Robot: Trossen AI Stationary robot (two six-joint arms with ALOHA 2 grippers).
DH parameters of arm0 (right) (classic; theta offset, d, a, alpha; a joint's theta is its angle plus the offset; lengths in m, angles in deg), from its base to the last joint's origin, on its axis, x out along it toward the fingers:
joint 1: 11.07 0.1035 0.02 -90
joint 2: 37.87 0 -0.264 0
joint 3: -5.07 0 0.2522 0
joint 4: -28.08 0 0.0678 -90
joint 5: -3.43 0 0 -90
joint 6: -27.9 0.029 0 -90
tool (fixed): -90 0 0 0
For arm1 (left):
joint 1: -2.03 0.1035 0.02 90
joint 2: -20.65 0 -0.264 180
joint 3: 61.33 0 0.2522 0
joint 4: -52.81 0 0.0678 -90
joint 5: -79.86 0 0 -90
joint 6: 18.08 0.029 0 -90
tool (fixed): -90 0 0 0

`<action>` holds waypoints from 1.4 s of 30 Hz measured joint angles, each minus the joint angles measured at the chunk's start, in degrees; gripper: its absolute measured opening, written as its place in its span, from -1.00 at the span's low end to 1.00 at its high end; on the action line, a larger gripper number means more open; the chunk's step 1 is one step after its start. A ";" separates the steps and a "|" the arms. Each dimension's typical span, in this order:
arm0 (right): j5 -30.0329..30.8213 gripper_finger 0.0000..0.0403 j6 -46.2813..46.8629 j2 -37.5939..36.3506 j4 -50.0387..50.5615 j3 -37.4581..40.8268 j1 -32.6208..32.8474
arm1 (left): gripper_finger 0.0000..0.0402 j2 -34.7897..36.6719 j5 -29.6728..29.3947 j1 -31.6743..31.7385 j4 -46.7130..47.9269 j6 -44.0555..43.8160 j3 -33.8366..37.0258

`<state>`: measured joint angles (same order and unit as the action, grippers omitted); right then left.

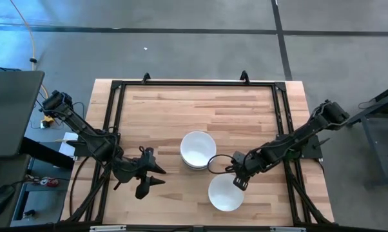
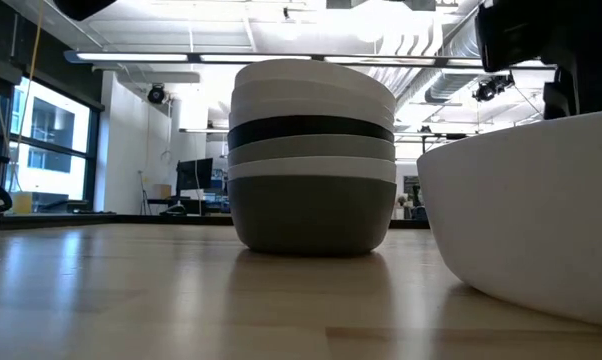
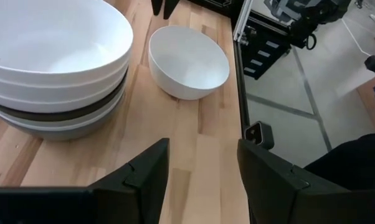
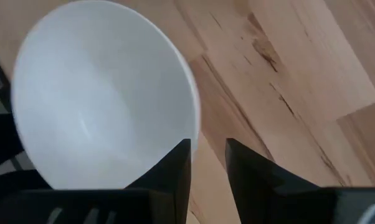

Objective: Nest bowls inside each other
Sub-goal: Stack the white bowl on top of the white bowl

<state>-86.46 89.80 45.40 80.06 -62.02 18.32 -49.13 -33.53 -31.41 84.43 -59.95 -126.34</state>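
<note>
A stack of nested bowls (image 1: pixel 198 149) stands mid-table, with a darker grey bowl (image 2: pixel 311 215) at the bottom, a black one (image 2: pixel 311 131) among the middle ones and white ones on top (image 3: pixel 50 43). A single white bowl (image 1: pixel 225 193) rests on its base near the front edge, to the right of the stack. My right gripper (image 1: pixel 238 178) is at this bowl's far rim, fingers a little apart. One finger (image 4: pixel 175 168) is over the inside and the other (image 4: pixel 250 171) is outside. My left gripper (image 1: pixel 150 181) is open and empty, left of the stack. My right gripper comes slanting down from the table's right and stands astride the single white bowl's far rim (image 4: pixel 195 127). Bare wood shows in the gap between the fingers. I cannot tell whether the inner finger touches the rim. The bowl sits upright on the table.
A black metal frame (image 1: pixel 116 116) runs along the table's left, far and right edges; a corner bracket of it (image 3: pixel 259 134) shows in the left wrist view. Bare wood (image 1: pixel 181 109) lies between the stack and the far edge.
</note>
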 joint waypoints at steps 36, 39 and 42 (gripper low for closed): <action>-5.09 -0.99 4.10 4.27 -5.46 0.95 1.51 | -0.12 -0.04 0.23 0.00 0.82 -1.66 0.00; -5.11 -1.00 4.62 2.05 -3.34 0.95 1.05 | -0.12 -0.04 0.24 0.00 0.83 -1.62 0.00; -5.08 -1.00 5.38 -0.70 0.09 0.95 0.28 | -0.12 -0.04 0.23 0.00 1.17 -1.51 0.00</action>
<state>-91.54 95.17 44.70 80.15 -61.07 18.60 -49.18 -33.30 -31.40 85.60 -61.46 -126.34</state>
